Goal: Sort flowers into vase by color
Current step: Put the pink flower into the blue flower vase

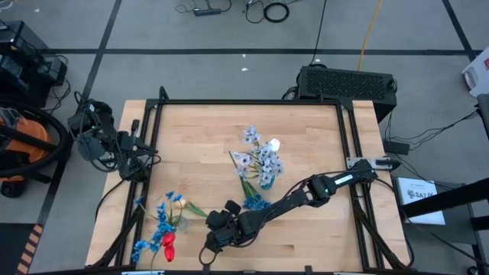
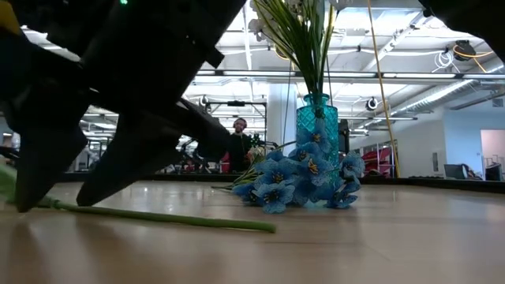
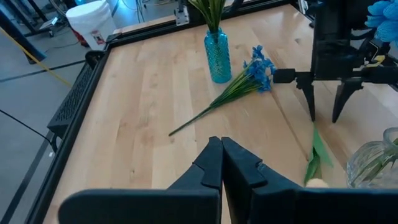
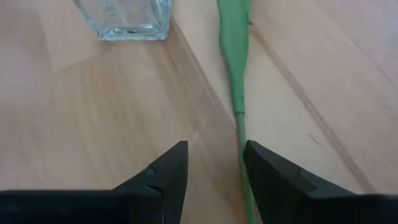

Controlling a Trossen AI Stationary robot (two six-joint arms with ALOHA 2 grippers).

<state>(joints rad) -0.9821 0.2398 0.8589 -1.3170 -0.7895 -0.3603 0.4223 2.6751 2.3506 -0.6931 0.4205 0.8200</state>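
Workshop surroundings around a wooden work table.

A light wooden table (image 1: 199,145) with a black metal frame stands on a grey concrete floor (image 1: 229,30) marked with dark lines. An orange and black vacuum cleaner (image 1: 19,149) sits at the table's left. A black perforated box (image 1: 345,81) rests beyond the far edge. Cables (image 1: 267,11) lie coiled on the floor. A white bucket (image 3: 91,23) stands off the table. A person (image 2: 237,146) in dark clothes is in the room behind.
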